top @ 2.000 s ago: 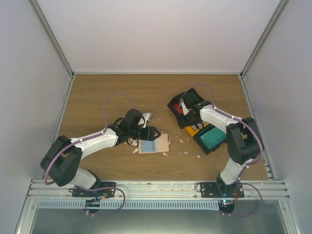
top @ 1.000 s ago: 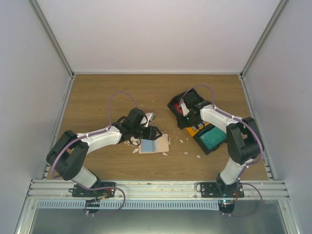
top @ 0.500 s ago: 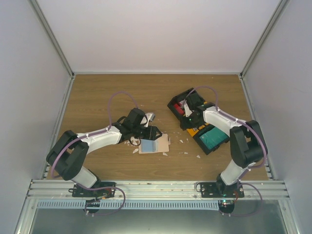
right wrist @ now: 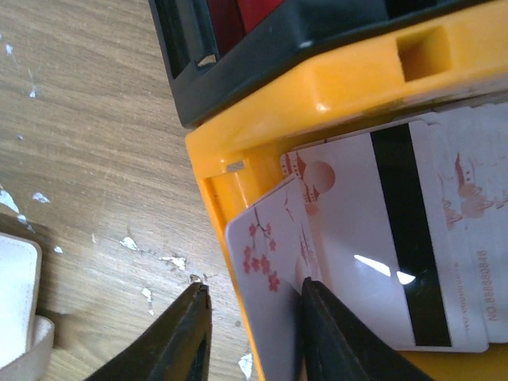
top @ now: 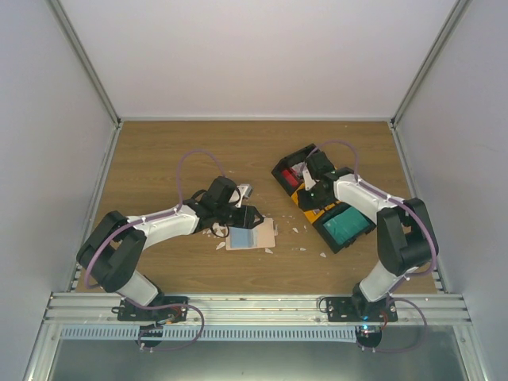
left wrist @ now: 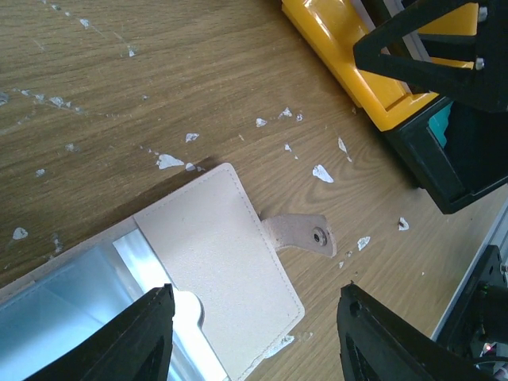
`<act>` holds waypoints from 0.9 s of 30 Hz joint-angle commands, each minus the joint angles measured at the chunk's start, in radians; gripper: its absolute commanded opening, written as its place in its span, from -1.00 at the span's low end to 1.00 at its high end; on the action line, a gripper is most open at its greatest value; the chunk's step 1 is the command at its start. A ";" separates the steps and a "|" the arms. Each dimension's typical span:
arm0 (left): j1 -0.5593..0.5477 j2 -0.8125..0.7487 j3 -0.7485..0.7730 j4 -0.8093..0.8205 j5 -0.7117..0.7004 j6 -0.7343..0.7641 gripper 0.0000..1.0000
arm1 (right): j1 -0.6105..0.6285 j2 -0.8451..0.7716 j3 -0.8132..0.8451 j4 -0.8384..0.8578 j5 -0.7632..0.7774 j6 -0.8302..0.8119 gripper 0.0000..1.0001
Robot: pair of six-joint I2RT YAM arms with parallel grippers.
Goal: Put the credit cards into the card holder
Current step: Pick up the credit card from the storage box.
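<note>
The card holder [top: 252,236] [left wrist: 214,254] lies open and flat on the table, beige outside, pale blue inside, snap tab [left wrist: 305,236] sticking out. My left gripper [top: 242,216] [left wrist: 258,298] hovers open just above it, one finger over each side of the flap. My right gripper [top: 308,194] [right wrist: 254,298] hangs over the yellow bin [right wrist: 317,87]. A white credit card with red blossoms [right wrist: 266,262] stands tilted between its fingers, leaning on the right finger [right wrist: 317,333], with a gap to the left one. More white cards [right wrist: 397,238] lie flat in that bin.
A black bin with red cards [top: 295,172] sits behind the yellow bin [top: 316,213], and a black bin with teal cards [top: 345,224] to its right. White crumbly scraps [top: 302,230] lie scattered on the wood around the card holder.
My right gripper has stayed nearly in place over the bins, and its jaws have narrowed around the tilted white card. The left arm has stayed nearly still above the card holder.
</note>
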 commanded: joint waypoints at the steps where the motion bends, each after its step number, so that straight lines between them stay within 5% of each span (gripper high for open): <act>1: -0.006 0.005 0.021 0.039 0.007 0.010 0.16 | -0.010 -0.021 -0.013 -0.018 -0.018 0.011 -0.42; 10: -0.005 0.007 0.027 0.044 0.013 0.014 0.16 | -0.028 -0.028 0.015 -0.011 0.066 0.030 -0.98; 20: -0.006 0.038 0.074 0.086 0.080 -0.013 0.20 | -0.044 -0.078 0.030 0.038 0.169 0.064 -0.99; 27: -0.010 0.119 0.192 0.200 0.173 -0.091 0.33 | -0.135 -0.211 -0.017 0.126 0.022 0.075 -0.99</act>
